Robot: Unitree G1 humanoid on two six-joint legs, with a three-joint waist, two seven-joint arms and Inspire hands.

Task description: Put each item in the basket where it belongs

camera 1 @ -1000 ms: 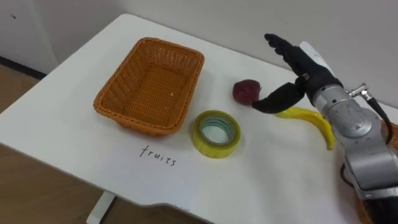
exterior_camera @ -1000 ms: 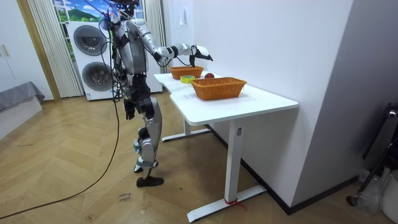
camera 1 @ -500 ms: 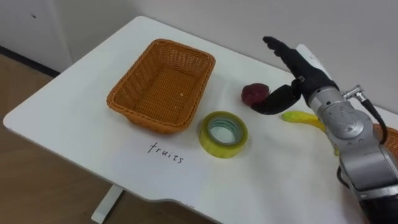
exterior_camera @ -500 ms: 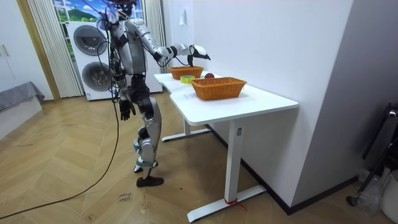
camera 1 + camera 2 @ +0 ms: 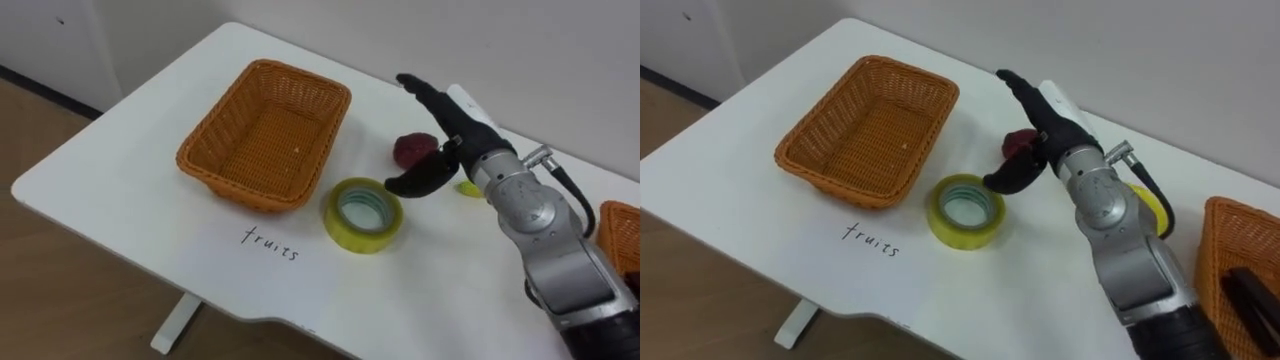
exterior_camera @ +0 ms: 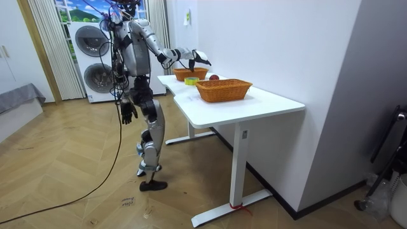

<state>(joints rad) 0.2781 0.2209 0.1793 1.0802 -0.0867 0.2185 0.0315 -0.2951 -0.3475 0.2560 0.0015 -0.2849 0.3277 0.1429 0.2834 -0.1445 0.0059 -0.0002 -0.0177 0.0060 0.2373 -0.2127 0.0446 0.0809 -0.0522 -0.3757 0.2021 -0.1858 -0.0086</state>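
The robot stands at the white table. Its right hand hangs over the dark red fruit, fingers straight and thumb spread, gripping nothing. The fruit lies right of the wicker basket. 1 yellow tape roll sits by the basket's near right corner, and a banana lies farther right. The left hand hangs beside its hip, and it is open.

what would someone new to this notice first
The robot's right hand, open, reaches over a dark red fruit on the white table. Left of it sits an empty wicker basket above the handwritten word "fruits", and a yellow tape roll lies nearer the front edge.
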